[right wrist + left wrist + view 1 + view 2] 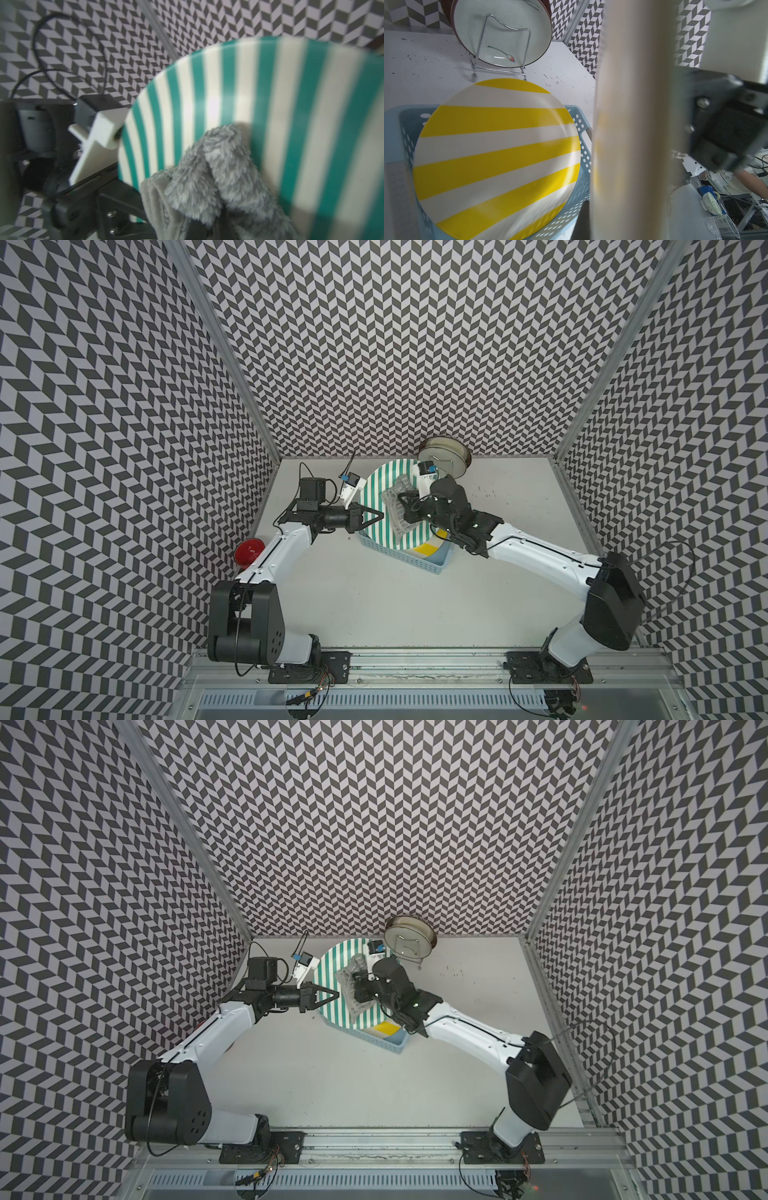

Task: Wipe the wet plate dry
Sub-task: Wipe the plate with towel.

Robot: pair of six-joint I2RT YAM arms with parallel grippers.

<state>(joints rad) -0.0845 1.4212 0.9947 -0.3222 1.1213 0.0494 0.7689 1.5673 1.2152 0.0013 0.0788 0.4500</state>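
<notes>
Left wrist view: yellow-striped plate [496, 158] in blue basket [394, 135].

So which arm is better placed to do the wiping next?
Right. The right gripper is shut on the grey cloth, which lies against the face of the green striped plate. The left gripper is shut on the plate's rim, holding it above the basket, so it likely can't let go.
</notes>
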